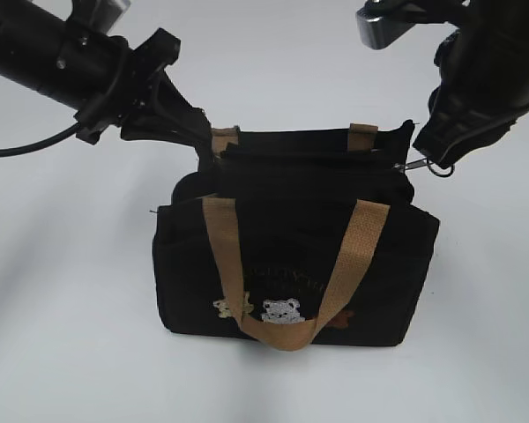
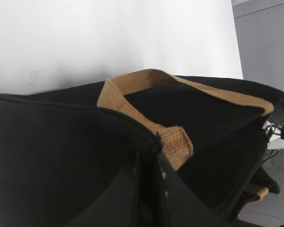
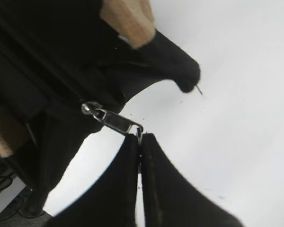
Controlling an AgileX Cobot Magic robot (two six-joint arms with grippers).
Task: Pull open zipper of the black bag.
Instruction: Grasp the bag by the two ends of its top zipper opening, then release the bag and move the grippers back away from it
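At table centre: black bag, soft, light, collapsible; left gripper clamped on its corner, right gripper pinching zipper pull, the proper hold.

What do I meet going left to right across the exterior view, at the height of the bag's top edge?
Left hand clamped on the bag's corner → black bag → silver zipper tab → right hand pinching that tab.

faint lettering on black bag, unreadable
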